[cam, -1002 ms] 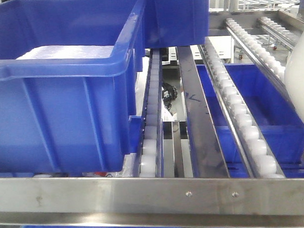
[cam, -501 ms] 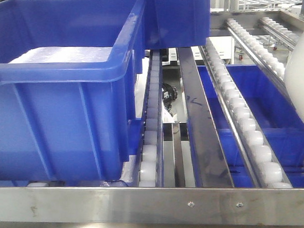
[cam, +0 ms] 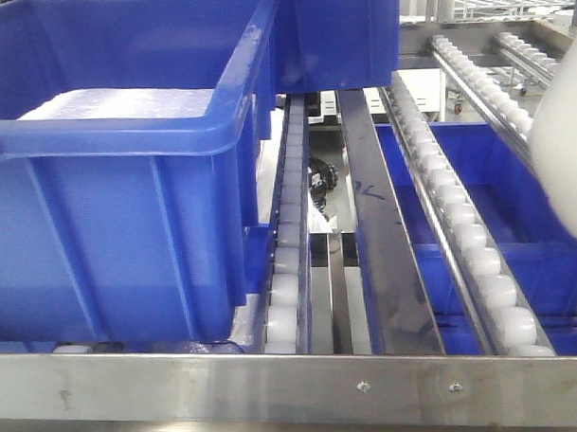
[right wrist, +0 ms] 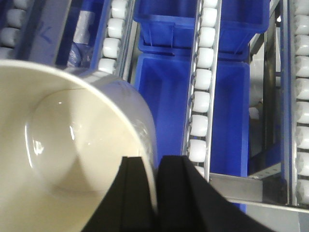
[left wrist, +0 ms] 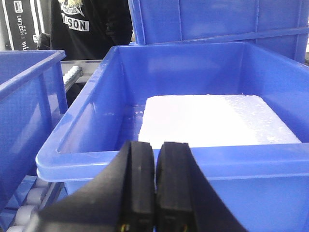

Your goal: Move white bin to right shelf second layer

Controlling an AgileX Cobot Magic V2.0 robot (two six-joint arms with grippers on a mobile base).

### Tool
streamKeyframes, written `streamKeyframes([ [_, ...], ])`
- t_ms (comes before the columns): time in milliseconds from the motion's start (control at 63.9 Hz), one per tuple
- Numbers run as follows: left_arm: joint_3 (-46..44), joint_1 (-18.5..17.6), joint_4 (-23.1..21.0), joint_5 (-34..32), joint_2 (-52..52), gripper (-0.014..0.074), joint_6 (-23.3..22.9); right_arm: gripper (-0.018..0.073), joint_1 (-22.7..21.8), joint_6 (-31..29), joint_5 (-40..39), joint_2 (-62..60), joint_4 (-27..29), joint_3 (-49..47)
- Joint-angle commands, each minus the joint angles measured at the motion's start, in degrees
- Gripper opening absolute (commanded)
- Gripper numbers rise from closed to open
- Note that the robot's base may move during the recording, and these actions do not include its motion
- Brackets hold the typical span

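The white bin (right wrist: 72, 145) is cream-white and smooth, tipped so that I look into its rounded base. My right gripper (right wrist: 155, 193) is shut on the bin's wall, one finger inside and one outside. In the front view the bin (cam: 563, 149) shows blurred at the right edge, above the right shelf second layer (cam: 460, 229) with its sloping white roller lanes and riveted steel front rail (cam: 276, 387). My left gripper (left wrist: 155, 183) is shut on nothing, just in front of a blue crate's rim.
A large blue crate (cam: 126, 184) holding a white foam slab (left wrist: 212, 118) fills the left of the rack. A second blue crate (cam: 339, 34) stands behind it. More blue crates (right wrist: 169, 96) lie on the level below the rollers. A person in black (left wrist: 91, 24) stands behind.
The front view has crept closer to the rack, with the rail now lower in frame. The white bin at the right edge has come further into view, leftward, and is blurred.
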Motion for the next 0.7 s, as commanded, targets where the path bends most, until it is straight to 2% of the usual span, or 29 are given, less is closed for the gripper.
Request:
streamKeyframes([
  [0,1.9,0.0,-0.19,-4.89,-0.86,0.0085,-0.43,0.0089,-0.24,-0.25,-5.25,4.4,-0.69,-2.88],
  [125,1.9,0.0,-0.19,-4.89,-0.86,0.0085,-0.43,0.0089,-1.29,-0.25,-5.4,11.84,-1.37,-6.9],
  [345,1.9,0.0,-0.19,-4.89,-0.86,0.0085,-0.43,0.0089,-7.99,-0.25,-8.36,20.99,-2.01,-10.8],
  [689,1.9,0.0,-0.19,-4.89,-0.86,0.0085,-0.43,0.0089,-8.12,-0.25,-12.4,29.07,-1.57,-10.69],
])
